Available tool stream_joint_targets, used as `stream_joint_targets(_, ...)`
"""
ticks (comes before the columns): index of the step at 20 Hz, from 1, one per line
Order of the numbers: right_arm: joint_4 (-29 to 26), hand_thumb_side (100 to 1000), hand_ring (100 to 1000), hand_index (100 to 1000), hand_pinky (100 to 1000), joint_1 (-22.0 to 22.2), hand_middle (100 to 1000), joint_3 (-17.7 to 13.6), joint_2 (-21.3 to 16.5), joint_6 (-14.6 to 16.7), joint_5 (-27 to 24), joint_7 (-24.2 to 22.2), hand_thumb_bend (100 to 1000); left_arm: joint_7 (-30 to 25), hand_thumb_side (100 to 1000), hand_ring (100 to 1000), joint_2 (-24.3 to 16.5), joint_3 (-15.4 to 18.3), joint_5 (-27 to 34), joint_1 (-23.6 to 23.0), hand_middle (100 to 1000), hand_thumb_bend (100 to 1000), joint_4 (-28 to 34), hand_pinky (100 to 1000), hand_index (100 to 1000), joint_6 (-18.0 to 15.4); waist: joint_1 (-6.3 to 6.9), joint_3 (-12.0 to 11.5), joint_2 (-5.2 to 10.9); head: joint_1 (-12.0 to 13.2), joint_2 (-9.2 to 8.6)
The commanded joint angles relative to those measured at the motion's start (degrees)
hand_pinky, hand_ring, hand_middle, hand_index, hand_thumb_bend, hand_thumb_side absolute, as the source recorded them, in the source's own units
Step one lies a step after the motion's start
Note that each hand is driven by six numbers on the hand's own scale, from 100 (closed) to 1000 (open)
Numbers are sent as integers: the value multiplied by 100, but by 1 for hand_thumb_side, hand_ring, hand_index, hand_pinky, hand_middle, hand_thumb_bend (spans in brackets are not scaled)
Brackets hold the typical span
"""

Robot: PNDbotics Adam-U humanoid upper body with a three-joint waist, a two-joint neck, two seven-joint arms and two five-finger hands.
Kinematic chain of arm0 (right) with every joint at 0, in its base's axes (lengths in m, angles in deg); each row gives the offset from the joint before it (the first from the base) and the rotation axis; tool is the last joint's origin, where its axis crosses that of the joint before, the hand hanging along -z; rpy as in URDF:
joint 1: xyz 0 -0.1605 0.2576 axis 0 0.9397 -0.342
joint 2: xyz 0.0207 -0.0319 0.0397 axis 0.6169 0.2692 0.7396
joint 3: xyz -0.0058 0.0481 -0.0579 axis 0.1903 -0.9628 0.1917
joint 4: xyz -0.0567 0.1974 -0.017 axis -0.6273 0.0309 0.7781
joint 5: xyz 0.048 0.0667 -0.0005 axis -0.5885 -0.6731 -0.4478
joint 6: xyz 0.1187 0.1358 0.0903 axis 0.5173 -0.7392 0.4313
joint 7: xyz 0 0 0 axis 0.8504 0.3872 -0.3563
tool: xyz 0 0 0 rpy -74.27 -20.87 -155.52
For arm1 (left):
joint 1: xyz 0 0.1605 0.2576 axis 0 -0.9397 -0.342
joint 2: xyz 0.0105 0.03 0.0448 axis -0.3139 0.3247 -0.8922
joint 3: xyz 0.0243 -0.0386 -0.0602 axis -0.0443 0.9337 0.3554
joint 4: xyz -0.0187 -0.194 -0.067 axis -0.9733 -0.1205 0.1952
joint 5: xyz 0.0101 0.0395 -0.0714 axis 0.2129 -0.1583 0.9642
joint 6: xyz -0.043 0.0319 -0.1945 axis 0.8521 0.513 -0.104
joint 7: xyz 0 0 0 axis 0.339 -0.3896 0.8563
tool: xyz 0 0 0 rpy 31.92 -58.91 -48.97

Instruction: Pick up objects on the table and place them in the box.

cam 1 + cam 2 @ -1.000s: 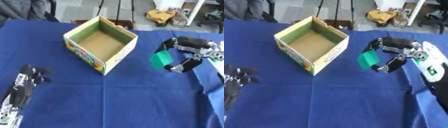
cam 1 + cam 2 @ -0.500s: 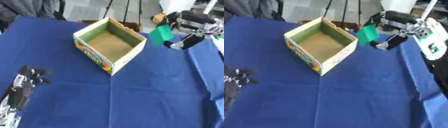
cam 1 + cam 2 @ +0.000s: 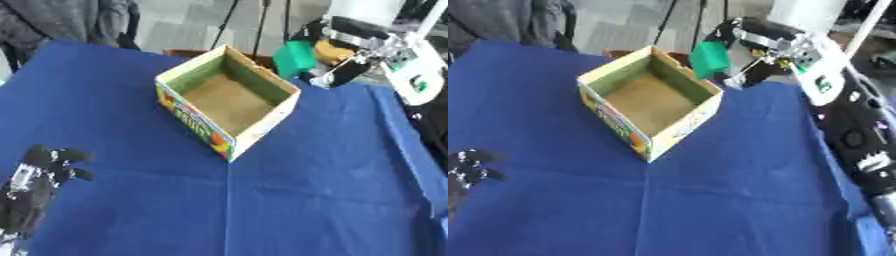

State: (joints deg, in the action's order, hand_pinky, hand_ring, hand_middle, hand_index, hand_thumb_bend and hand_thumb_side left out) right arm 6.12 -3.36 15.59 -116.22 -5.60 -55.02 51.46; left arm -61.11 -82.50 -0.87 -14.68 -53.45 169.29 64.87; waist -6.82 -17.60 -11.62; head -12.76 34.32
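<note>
An open cardboard box with a colourful printed side stands on the blue table, its inside bare. My right hand is raised beyond the box's far right corner, fingers curled round a green block. The block hangs in the air just outside the box's far right rim. My left hand hovers at the lower left over the cloth, fingers relaxed, holding nothing.
My right forearm, white and black, runs down the right side. Beyond the table's far edge are a dark jacket at the upper left and tripod legs on the floor.
My right hand has lifted the green block up and leftward toward the box's far corner. The whole picture has also shifted as the head moved. The left hand drifted a little to the left.
</note>
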Motion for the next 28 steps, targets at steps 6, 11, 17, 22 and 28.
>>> stream_joint_targets(6, 512, 121, 720, 490, 698, -350, 559, -104, 286, -6, 386, 65, 100, -134, 1000, 787, -33, -123, 55, 222, 597, 394, 179, 609, 641, -14, 84, -305, -22, -363, -243)
stream_joint_targets(11, 637, 130, 727, 516, 700, -367, 567, -127, 343, 10, 646, 136, 100, -226, 1000, 787, 25, -213, 69, 290, 596, 393, 170, 609, 641, 3, 75, -554, -47, -671, -294)
stream_joint_targets(17, 783, 154, 746, 585, 704, -329, 617, -114, 442, 15, 1113, 202, 100, -278, 1000, 787, 57, -259, 68, 343, 596, 390, 171, 609, 641, 0, 72, -700, -103, -853, -301)
stream_joint_targets(22, 890, 265, 784, 848, 728, -317, 787, -129, 529, 83, 1482, 338, 100, -293, 1000, 787, 69, -269, 61, 354, 595, 390, 168, 609, 641, -3, 80, -715, -143, -897, -282)
stream_joint_targets(28, 846, 413, 811, 917, 739, -312, 875, -96, 567, 233, 1616, 449, 366, -299, 1000, 787, 81, -272, 49, 348, 595, 391, 159, 609, 640, -2, 87, -665, -167, -882, -271)
